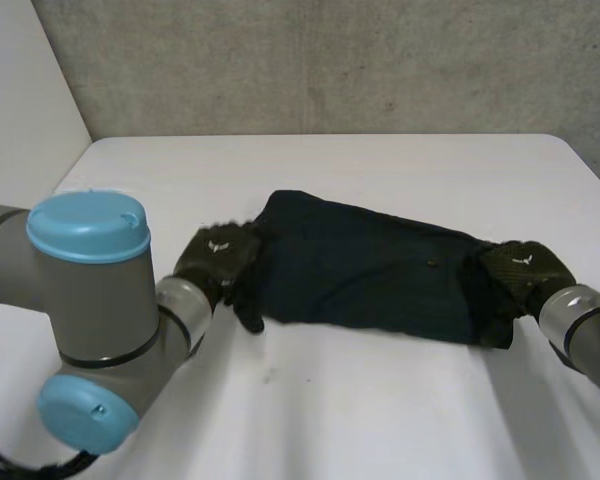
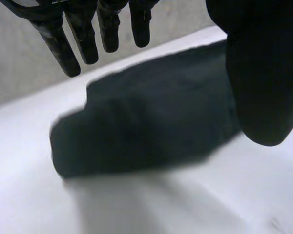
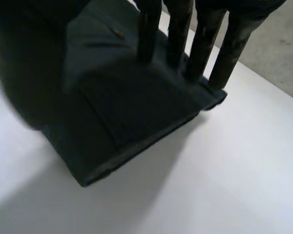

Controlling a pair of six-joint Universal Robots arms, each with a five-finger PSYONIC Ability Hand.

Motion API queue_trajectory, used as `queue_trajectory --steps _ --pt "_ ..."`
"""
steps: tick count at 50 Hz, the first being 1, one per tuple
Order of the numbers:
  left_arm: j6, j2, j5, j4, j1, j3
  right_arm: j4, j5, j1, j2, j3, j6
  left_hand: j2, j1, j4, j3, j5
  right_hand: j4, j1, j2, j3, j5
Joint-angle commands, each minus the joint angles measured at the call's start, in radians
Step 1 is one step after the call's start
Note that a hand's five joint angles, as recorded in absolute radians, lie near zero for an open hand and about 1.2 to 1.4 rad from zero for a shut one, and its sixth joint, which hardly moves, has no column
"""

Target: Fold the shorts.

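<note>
Shorts (image 1: 370,275) lay flat mid-table, a long dark band running between your two hands. Judging by the layered end edge, they were already doubled.

Left hand (image 1: 215,258) sat at the left end. In its wrist view the fingers (image 2: 58,44) were straight and spread, hanging clear above the cloth, with the thumb (image 2: 266,87) off to one side. It held nothing.

Right hand (image 1: 520,268) was at the right end, fingers (image 3: 200,53) straight, tips planted on the cloth just inside the end edge. I saw no pinch.

My read: an end-to-end fold was due. You needed thumb under and fingers over the whole stack at one end, catching every layer. The other hand should have pinned the middle, then a low carry so the edges landed square.

Material: navy woven fabric, matte, fairly stiff. It kept a crisp hem and square corner in the right wrist view. There was a small stud (image 3: 118,34) on the top face. The white table (image 1: 380,400) looked smooth, so dragged cloth would likely slide.
</note>
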Motion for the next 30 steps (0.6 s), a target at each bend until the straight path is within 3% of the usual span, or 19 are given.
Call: queue_trajectory --steps 1,2,7,11,14,20,26,30 --pt "-0.054 -0.011 -0.022 0.082 0.022 -0.037 -0.109 0.015 -0.006 0.119 -0.011 -0.017 0.048 0.056 0.046 0.04 0.034 0.893 0.944 0.892 0.888 0.889" --pt "-0.054 -0.011 -0.024 0.082 0.022 -0.037 -0.104 0.016 -0.009 0.117 -0.012 -0.023 0.048 0.056 0.046 0.04 0.034 0.978 1.029 0.977 0.974 0.974" --pt "-0.054 -0.001 -0.042 0.08 0.023 -0.05 -0.075 0.015 -0.038 0.07 0.0 -0.107 0.048 0.056 0.046 0.04 0.034 0.979 1.03 0.978 0.974 0.975" --pt "-0.054 0.035 -0.05 0.08 0.025 -0.063 -0.003 0.015 -0.063 -0.074 -0.008 -0.241 0.045 0.053 0.043 0.037 0.031 0.979 1.03 0.978 0.974 0.975" --pt "-0.055 0.061 -0.048 0.082 0.029 -0.077 0.09 0.015 -0.099 -0.12 -0.037 -0.414 0.042 0.05 0.041 0.034 0.028 0.979 1.03 0.978 0.974 0.975" --pt "-0.055 0.09 -0.05 0.083 0.042 -0.086 0.161 0.027 -0.08 -0.068 -0.187 -0.738 0.04 0.047 0.038 0.031 0.025 0.979 1.03 0.978 0.974 0.975" --pt "-0.055 0.113 -0.053 0.085 0.059 -0.086 0.155 -0.025 0.227 0.059 -0.414 -0.815 0.037 0.044 0.035 0.028 0.022 0.979 1.03 0.978 0.974 0.975" --pt "-0.055 0.131 -0.055 0.089 0.074 -0.083 0.153 -0.161 0.408 0.192 -0.549 -0.813 0.04 0.047 0.038 0.031 0.025 0.979 1.03 0.978 0.974 0.975"
